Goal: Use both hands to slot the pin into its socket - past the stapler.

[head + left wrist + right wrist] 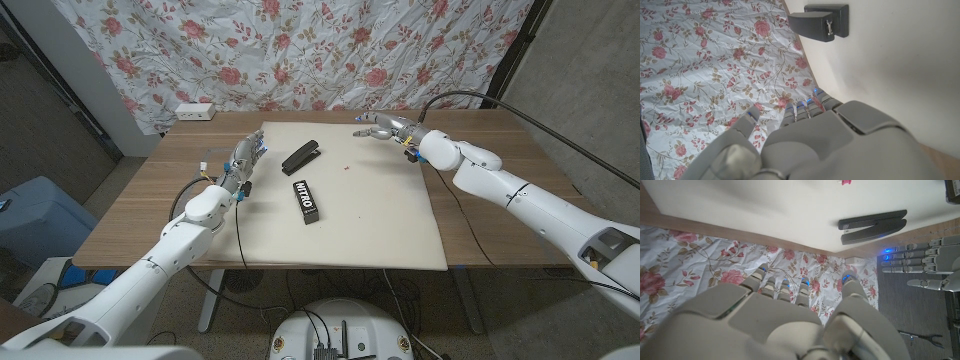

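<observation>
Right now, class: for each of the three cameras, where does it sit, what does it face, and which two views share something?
Head view: on the robot's head, looking down at the mat; both arms, left hand, right hand.
Left wrist view: behind the left hand, facing the stapler and floral curtain.
Right wrist view: behind the right hand, facing the stapler; left hand beyond.
All three share the stapler.

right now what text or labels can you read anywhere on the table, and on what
"NITRO" in white letters on the black box lying on the white mat.
Smaller print beside it on the same box: too small to read.
Stapler: no readable marking.
White power strip at the table's far edge: nothing legible.
</observation>
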Controlling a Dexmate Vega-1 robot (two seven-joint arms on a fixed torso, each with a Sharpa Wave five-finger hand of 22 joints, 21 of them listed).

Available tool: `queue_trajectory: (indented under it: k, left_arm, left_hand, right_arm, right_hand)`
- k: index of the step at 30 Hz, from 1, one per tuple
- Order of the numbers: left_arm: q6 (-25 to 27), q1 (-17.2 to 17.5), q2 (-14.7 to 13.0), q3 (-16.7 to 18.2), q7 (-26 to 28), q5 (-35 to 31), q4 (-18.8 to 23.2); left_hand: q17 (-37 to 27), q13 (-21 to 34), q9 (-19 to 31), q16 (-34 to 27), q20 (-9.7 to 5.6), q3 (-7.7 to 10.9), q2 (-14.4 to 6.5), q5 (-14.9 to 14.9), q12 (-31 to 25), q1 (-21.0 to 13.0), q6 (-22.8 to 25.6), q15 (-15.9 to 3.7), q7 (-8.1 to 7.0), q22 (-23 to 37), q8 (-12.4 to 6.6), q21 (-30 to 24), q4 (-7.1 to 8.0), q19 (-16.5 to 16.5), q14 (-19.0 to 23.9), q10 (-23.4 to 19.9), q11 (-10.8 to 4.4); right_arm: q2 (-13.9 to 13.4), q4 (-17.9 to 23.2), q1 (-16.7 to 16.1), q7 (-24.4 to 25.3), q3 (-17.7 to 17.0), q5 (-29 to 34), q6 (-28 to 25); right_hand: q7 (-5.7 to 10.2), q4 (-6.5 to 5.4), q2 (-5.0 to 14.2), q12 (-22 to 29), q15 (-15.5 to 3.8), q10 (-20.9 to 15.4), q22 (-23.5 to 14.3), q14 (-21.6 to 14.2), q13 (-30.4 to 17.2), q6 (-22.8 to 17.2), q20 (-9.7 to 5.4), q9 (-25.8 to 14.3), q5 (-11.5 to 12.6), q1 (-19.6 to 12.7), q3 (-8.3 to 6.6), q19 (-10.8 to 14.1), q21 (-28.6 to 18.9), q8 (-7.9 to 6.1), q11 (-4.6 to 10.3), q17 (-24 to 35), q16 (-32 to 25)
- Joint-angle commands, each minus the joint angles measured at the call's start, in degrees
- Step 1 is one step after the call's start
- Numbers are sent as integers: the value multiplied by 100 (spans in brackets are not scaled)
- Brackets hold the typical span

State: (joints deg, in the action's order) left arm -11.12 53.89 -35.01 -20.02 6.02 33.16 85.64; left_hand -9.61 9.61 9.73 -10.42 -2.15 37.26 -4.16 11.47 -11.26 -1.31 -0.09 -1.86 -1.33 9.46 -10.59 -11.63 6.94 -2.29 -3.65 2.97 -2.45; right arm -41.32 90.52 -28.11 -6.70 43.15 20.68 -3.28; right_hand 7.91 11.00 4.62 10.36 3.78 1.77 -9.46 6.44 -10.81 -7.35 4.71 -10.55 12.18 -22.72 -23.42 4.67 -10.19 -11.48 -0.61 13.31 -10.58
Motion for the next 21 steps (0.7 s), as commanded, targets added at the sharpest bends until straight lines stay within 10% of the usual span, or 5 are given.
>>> queue_trajectory:
  k: [1, 21]
  left_arm:
    - [0, -20, 74, -36, 79, -31, -58]
    - [104, 35, 84, -56, 238, -84, 49]
  left_hand:
    - [-11, 18, 19, -15, -186, 42, -496, 13, -14, -32, 50, 13, -3, 27, -13, 15, -13, -62, 58, -67, -13]
    - [-10, 19, 20, -14, -201, 77, -501, 8, -9, -32, 110, 33, 20, 27, -14, 13, -20, -128, 141, -141, -16]
  right_arm:
    - [-14, 92, 338, -590, 204, 493, -170]
    - [74, 268, 911, -1678, 687, 1389, -422]
  right_hand:
    - [29, 1, -48, 31, 46, 66, -17, 93, -24, -46, 12, -33, 80, -170, -88, -125, 8, -51, -71, -8, -33]
    - [-49, -1, -417, 125, 368, 267, -9, 137, -56, -156, 123, -123, 420, -1210, -456, -298, -65, -194, -545, -83, -149]
